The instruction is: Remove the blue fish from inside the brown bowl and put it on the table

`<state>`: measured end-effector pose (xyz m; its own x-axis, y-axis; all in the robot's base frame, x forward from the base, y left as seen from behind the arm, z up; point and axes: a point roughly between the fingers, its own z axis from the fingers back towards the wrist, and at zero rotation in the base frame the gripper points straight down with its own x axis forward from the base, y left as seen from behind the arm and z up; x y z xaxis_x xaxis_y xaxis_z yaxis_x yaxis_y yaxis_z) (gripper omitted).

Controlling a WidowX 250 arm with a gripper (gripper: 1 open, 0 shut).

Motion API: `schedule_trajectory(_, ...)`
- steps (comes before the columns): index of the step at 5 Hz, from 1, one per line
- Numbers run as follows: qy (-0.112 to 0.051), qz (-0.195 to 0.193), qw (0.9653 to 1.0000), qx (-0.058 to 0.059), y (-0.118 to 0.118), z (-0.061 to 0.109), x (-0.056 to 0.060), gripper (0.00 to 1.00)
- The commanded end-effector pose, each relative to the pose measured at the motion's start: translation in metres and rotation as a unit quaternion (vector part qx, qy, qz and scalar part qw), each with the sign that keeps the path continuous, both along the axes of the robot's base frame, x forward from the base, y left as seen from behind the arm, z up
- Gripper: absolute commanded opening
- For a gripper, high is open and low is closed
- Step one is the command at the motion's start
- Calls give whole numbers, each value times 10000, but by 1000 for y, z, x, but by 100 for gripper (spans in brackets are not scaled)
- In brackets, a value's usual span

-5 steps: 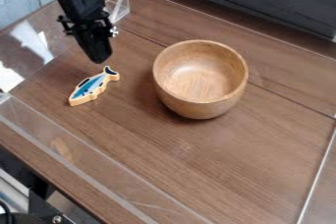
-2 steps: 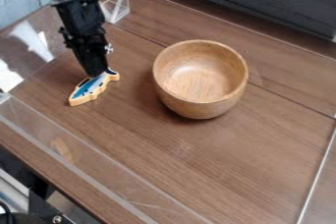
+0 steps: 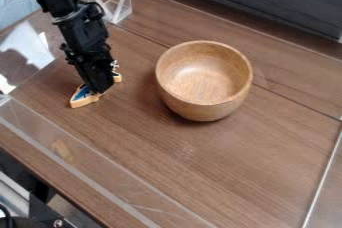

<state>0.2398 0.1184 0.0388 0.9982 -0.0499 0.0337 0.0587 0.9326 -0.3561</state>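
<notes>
The blue fish lies flat on the table, left of the brown bowl. Its yellow-edged head end shows; its middle is hidden behind my fingers. My gripper points steeply down at the middle of the fish, its black fingers a little apart and low at the tabletop. I cannot tell whether they touch the fish. The bowl stands upright with nothing inside it.
A clear plastic stand is behind the arm at the table's back left. A glossy clear strip runs along the left and front edges. A dark wall runs along the back.
My gripper has come down and toward the camera from above the fish to its middle, and its fingers have parted slightly. The fish and the bowl have not moved.
</notes>
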Motion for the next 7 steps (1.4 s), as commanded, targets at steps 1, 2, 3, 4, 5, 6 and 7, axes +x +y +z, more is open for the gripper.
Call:
schedule_trajectory(1,-265,-158,9993,190,2,30,7,100)
schedule_trajectory(2,-402,-319,9983,272,3,48,10,100)
schedule_trajectory(3,-581,-893,9937,345,10,57,20,100)
schedule_trajectory(4,-790,-1479,9848,454,11,62,25,100)
schedule_trajectory(5,-834,-1593,9828,428,6,58,28,100)
schedule_trajectory(6,-858,-1774,9795,420,3,55,32,100)
schedule_trajectory(7,-897,-2086,9730,410,0,56,37,100)
